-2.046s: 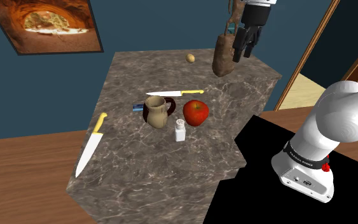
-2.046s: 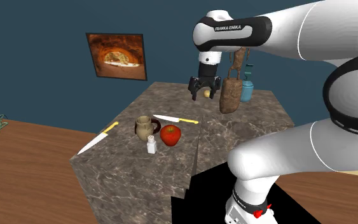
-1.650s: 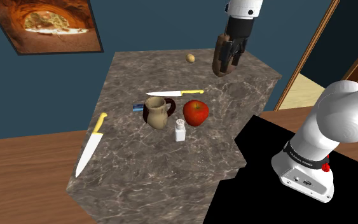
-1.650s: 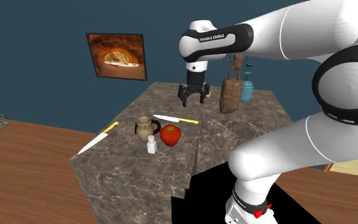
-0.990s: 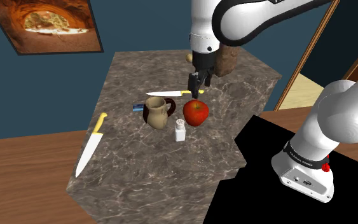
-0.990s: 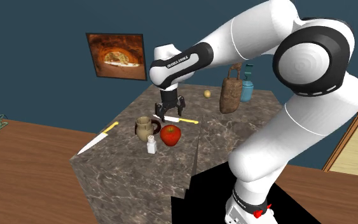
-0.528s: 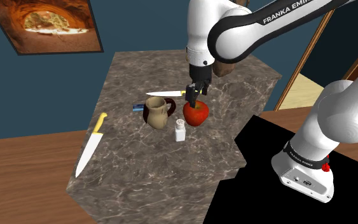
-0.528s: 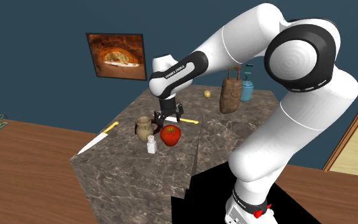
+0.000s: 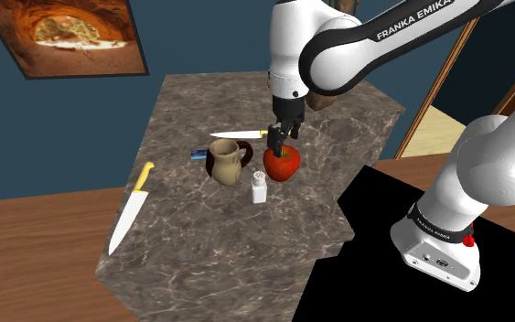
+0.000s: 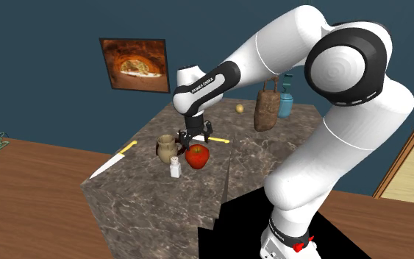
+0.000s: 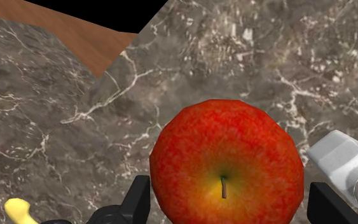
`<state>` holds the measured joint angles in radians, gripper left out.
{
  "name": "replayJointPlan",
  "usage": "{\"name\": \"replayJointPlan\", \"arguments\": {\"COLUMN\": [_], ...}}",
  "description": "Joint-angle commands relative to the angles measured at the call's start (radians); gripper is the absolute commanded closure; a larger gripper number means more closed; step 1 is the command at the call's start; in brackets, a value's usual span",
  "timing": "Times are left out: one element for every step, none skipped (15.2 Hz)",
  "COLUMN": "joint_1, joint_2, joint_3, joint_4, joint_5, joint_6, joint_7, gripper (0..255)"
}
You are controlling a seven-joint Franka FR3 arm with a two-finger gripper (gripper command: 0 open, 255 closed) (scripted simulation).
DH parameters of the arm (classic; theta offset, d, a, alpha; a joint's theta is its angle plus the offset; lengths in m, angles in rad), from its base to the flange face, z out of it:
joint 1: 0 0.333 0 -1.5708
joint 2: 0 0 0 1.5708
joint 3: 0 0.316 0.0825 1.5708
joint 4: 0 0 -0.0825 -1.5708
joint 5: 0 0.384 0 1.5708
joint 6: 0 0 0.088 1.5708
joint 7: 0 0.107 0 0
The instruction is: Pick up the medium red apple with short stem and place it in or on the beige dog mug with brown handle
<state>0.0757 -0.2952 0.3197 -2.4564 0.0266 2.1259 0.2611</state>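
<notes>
Gripper (image 9: 279, 144) above red apple (image 9: 284, 164) on marbled counter (image 9: 211, 230)

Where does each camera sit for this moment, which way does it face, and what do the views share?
Shoulder view: beside the stand, looking down over the table; stand, arm and pincer show.
Second exterior view: off the table's corner, facing the whole arm.
Wrist view: above the pincer, looking straight down; both fingers show.
All three share the red apple.
</notes>
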Motion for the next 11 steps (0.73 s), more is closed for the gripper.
{"name": "replayJointPlan", "arguments": {"joint_1": [0.000, 0.000, 0.000, 0.000, 0.000, 0.000, 0.000, 0.000, 0.000, 0.000, 0.000], "joint_2": [0.000, 0.000, 0.000, 0.000, 0.000, 0.000, 0.000, 0.000, 0.000, 0.000, -0.007], "joint_3": [0.000, 0.000, 0.000, 0.000, 0.000, 0.000, 0.000, 0.000, 0.000, 0.000, -0.002], "joint_4": [0.000, 0.000, 0.000, 0.000, 0.000, 0.000, 0.000, 0.000, 0.000, 0.000, 0.008], "joint_5": [0.000, 0.000, 0.000, 0.000, 0.000, 0.000, 0.000, 0.000, 0.000, 0.000, 0.002], "joint_6": [0.000, 0.000, 0.000, 0.000, 0.000, 0.000, 0.000, 0.000, 0.000, 0.000, -0.014], "joint_7": [0.000, 0.000, 0.000, 0.000, 0.000, 0.000, 0.000, 0.000, 0.000, 0.000, -0.002], "gripper": [255, 255, 255, 255, 255, 255, 255, 255, 255, 255, 255]}}
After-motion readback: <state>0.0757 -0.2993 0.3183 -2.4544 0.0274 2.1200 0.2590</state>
